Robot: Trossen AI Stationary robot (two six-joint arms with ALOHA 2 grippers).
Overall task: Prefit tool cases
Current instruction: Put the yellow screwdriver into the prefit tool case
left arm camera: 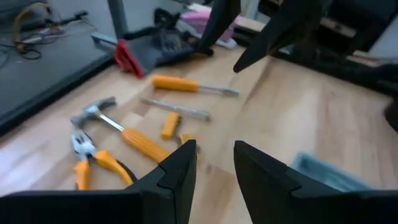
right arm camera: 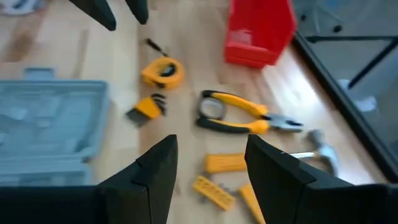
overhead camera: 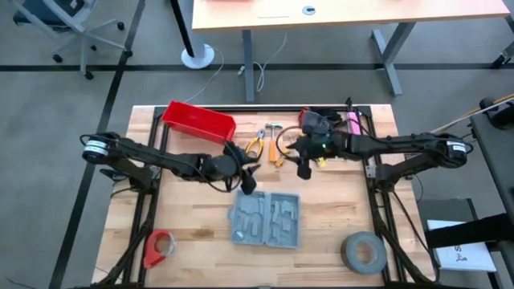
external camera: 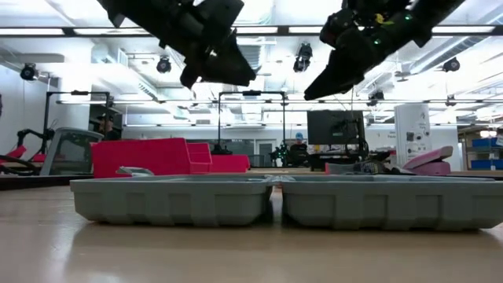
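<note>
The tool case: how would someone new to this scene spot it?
On the wooden table, look at the near middle, below both grippers. The tool case lies open and flat there, grey-blue with moulded recesses. The red bin lies farther off, and the grey tape roll lies nearer, to the case's right.

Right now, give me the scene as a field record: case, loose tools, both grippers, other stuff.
case: tool case lies open and flat on the table
loose tools: pliers, hammer, screwdriver, tape measure, beyond the case
left gripper: above the case's far edge, jaws apart, empty
right gripper: over the tools, open, empty
other: red bin, grey tape roll
</note>
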